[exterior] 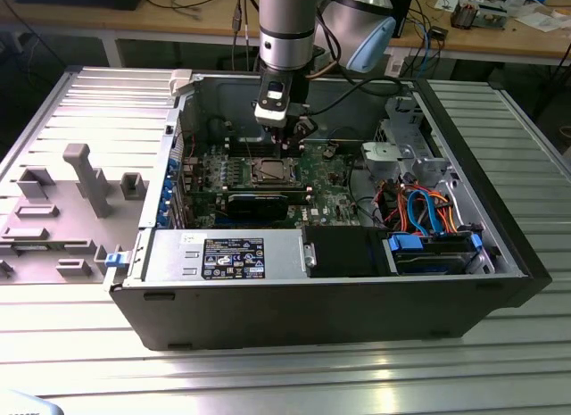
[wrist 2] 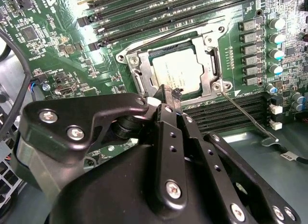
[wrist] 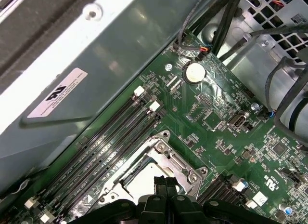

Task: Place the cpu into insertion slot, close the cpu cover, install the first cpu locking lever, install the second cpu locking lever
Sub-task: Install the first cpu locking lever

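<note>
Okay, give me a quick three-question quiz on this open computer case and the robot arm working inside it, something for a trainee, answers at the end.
1. True or false: the cpu already sits in the insertion slot, with the cpu cover lying flat around it.
2. What is the gripper nearest to? A. the blue cables B. the insertion slot C. the labelled power supply
3. Fill in: the circuit board around the slot is ___ in colour.
Key: 1 true; 2 B; 3 green.
</note>
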`<state>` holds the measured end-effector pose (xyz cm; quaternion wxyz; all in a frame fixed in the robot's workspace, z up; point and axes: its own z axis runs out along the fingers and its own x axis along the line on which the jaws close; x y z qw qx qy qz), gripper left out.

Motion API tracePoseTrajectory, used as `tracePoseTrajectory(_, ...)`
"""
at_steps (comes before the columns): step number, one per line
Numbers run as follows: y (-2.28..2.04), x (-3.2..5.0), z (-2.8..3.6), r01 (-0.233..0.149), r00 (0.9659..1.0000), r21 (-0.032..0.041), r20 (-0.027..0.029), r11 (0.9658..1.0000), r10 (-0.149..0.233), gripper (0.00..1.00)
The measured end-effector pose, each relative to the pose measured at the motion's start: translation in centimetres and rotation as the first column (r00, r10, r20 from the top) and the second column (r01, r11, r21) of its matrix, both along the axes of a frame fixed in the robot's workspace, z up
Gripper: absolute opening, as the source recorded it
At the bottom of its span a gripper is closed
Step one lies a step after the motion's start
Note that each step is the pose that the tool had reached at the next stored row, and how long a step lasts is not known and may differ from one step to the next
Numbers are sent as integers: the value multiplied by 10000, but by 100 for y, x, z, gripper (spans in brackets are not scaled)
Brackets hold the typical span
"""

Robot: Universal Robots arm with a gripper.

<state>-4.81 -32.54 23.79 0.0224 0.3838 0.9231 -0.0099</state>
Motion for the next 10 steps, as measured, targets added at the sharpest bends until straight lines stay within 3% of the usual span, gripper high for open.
tracePoseTrajectory(10,0,0,0,-210,9998,0,0,9998,210,11)
